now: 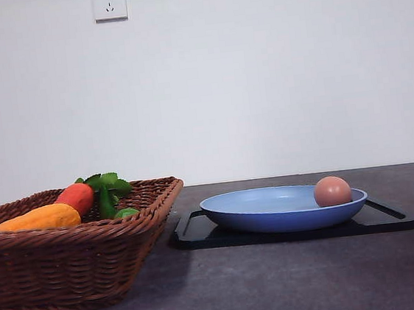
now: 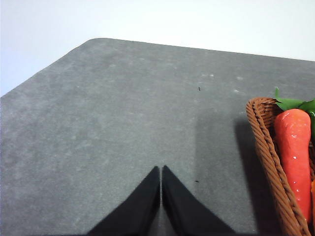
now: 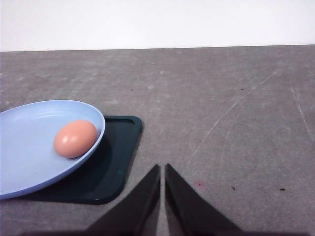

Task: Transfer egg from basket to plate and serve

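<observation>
The brownish-pink egg (image 1: 332,191) (image 3: 75,138) lies in the light blue plate (image 1: 272,207) (image 3: 29,147), close to its right rim. The plate rests on a flat black tray. The brown wicker basket (image 1: 70,258) (image 2: 268,152) stands to the left of the plate, holding vegetables. My left gripper (image 2: 161,169) is shut, its tips together over bare table beside the basket's corner, with nothing held. My right gripper (image 3: 162,167) is also shut and holds nothing, hovering over the table near the tray's corner, off to the side of the egg.
The black tray (image 1: 391,217) (image 3: 115,162) sits under the plate. In the basket lie a red vegetable (image 1: 76,197) (image 2: 294,147), an orange one (image 1: 39,218) and green leaves (image 1: 106,186). The grey table (image 1: 279,280) runs back to a white wall with a socket (image 1: 109,2).
</observation>
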`<action>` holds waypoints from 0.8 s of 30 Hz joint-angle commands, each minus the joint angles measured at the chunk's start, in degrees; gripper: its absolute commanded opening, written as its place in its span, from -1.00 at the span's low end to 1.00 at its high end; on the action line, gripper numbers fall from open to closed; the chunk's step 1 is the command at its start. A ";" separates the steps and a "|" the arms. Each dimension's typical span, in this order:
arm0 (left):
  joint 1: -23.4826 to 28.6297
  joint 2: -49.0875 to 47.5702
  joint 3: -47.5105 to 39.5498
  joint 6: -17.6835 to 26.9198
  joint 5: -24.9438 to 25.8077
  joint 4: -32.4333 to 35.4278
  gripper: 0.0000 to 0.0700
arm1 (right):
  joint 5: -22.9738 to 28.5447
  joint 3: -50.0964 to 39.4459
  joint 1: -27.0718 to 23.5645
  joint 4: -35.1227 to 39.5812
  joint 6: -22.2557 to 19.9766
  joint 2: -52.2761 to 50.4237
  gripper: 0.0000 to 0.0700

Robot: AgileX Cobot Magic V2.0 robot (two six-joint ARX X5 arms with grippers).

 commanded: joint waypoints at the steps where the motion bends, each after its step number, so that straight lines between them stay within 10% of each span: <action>1: 0.04 -0.07 -1.29 -0.09 -0.24 -0.90 -1.00 | 0.02 -0.35 -0.09 0.17 0.55 -0.11 -1.00; 24: 0.04 -0.07 -1.29 -0.09 -0.24 -0.90 -1.00 | 0.02 -0.35 -0.09 0.17 0.55 -0.11 -1.00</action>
